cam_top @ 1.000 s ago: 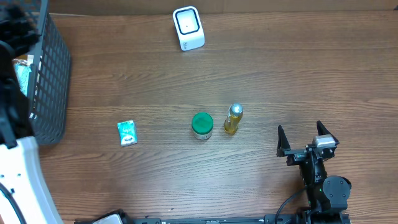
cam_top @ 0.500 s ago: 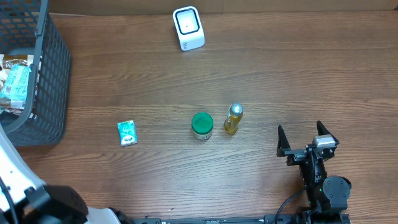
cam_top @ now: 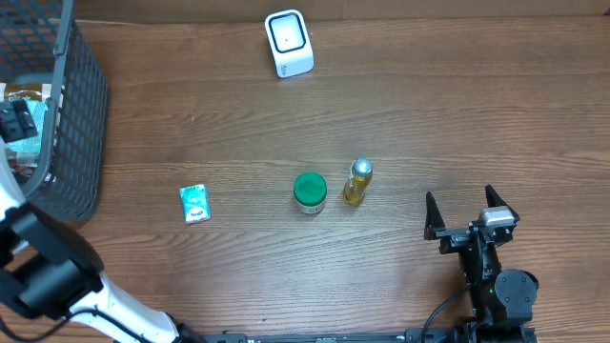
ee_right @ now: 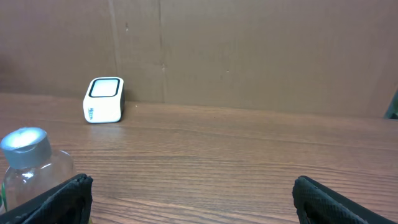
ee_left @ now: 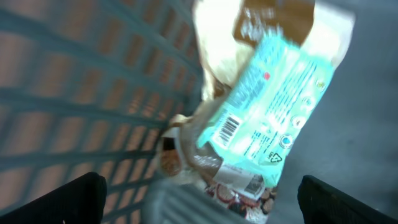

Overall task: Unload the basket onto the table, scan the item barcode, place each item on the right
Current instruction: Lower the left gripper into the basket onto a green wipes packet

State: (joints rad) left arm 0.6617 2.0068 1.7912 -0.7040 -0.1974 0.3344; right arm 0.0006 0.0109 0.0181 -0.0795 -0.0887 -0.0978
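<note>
The left gripper (ee_left: 200, 194) is hovering wide open over the teal packet (ee_left: 267, 106), which is lying in the basket (cam_top: 84, 124) at 9 o'clock. The right gripper (cam_top: 459, 208) is sitting open at 4 o'clock.

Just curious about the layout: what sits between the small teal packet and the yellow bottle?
A green-lidded jar stands there, shown in the overhead view.

Far side of wooden table (cam_top: 477, 114): white box scanner (cam_top: 289, 43). Middle, left to right: small teal packet (cam_top: 194, 203), green-lidded jar (cam_top: 309, 191), yellow bottle (cam_top: 356, 182). Far left: dark mesh basket (cam_top: 86, 105) holding teal barcoded pouch (ee_left: 267, 106).
</note>
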